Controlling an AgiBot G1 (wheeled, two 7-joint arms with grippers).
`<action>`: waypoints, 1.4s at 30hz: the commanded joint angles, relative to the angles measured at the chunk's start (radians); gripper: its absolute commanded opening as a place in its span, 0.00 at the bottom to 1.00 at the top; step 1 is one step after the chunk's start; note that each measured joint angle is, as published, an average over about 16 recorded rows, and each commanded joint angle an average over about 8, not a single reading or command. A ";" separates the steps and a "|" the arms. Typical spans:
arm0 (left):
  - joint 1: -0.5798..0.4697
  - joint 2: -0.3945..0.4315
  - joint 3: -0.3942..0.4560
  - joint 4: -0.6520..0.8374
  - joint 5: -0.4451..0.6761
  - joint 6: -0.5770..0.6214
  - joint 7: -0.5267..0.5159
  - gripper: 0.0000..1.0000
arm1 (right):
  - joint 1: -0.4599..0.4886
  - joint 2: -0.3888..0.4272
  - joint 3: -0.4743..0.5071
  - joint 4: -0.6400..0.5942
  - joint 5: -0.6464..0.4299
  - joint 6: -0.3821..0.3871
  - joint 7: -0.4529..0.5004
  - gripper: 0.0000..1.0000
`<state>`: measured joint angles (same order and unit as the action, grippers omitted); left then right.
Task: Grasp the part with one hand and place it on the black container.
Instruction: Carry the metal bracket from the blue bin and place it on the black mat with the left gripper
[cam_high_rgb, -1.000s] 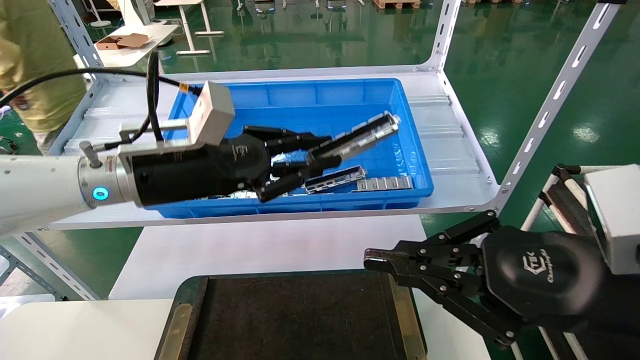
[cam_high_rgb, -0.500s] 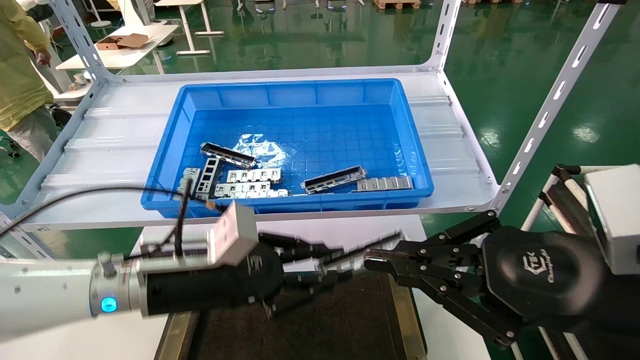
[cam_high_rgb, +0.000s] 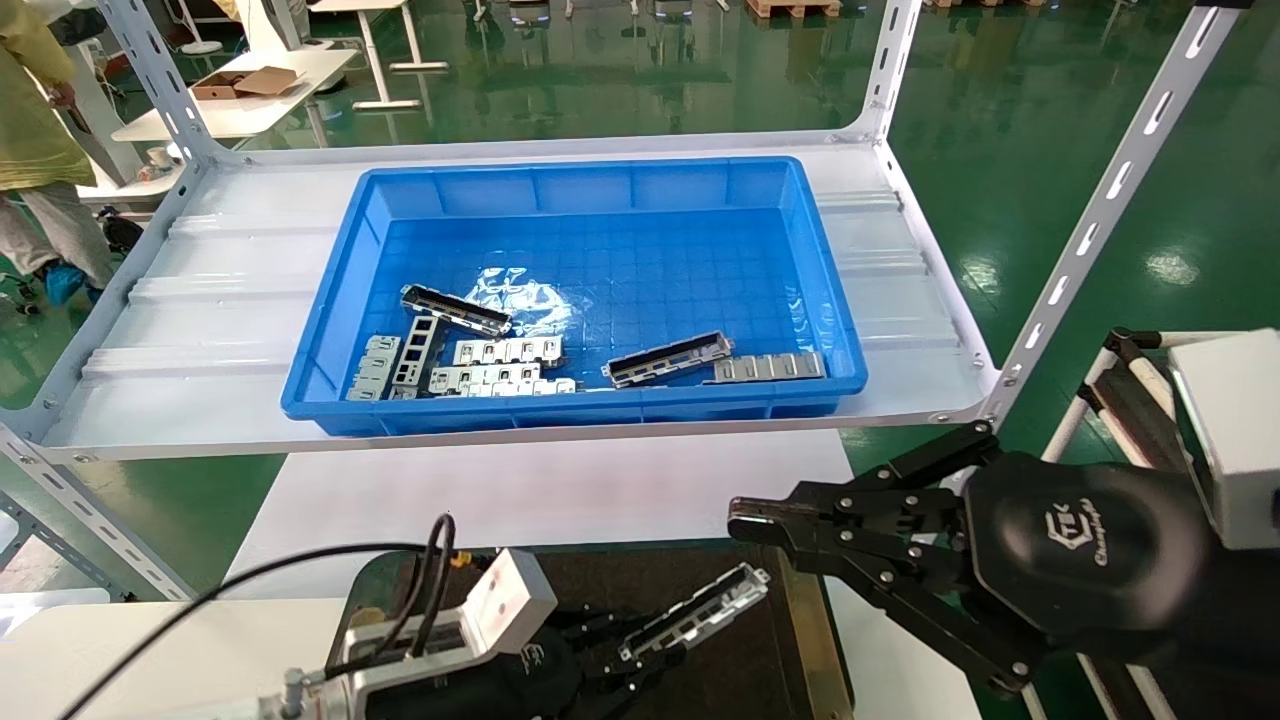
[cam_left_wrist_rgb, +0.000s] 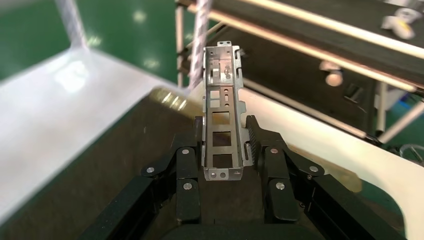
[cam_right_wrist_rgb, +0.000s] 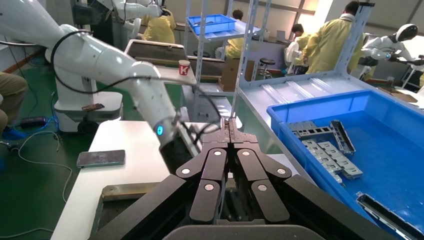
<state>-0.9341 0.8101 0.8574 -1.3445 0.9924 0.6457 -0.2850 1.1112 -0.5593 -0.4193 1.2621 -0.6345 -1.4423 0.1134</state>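
My left gripper (cam_high_rgb: 640, 655) is low at the near edge of the head view, over the black container (cam_high_rgb: 600, 580). It is shut on the part (cam_high_rgb: 700, 610), a long silver-grey channel whose free end slants up toward the container's brass right strip. In the left wrist view the part (cam_left_wrist_rgb: 222, 120) sits clamped between both fingers (cam_left_wrist_rgb: 255, 137), with the container's matte black surface (cam_left_wrist_rgb: 125, 145) under it. Whether the part touches the surface I cannot tell. My right gripper (cam_high_rgb: 735, 520) is shut and empty, hovering by the container's far right corner; its closed tips (cam_right_wrist_rgb: 229, 125) point toward the left arm.
A blue bin (cam_high_rgb: 600, 175) stands on the white shelf (cam_high_rgb: 900, 300) beyond, holding another channel (cam_high_rgb: 667, 358) and several slotted plates (cam_high_rgb: 770, 367). A white tabletop (cam_high_rgb: 550, 490) lies between shelf and container. People in yellow coats (cam_right_wrist_rgb: 325, 40) stand farther off.
The left arm has carried the part from above the blue bin down and back toward me, to just over the black container. The right arm has not moved.
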 joint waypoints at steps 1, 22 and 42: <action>0.030 0.009 0.012 -0.001 0.013 -0.057 -0.025 0.00 | 0.000 0.000 0.000 0.000 0.000 0.000 0.000 0.00; 0.182 0.127 0.153 0.007 0.065 -0.600 -0.271 0.00 | 0.000 0.000 0.000 0.000 0.000 0.000 0.000 0.00; 0.156 0.269 0.330 0.025 -0.208 -1.033 -0.229 0.00 | 0.000 0.000 0.000 0.000 0.000 0.000 0.000 0.00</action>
<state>-0.7809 1.0802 1.1853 -1.3200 0.7835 -0.3837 -0.5109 1.1112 -0.5593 -0.4194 1.2621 -0.6344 -1.4423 0.1133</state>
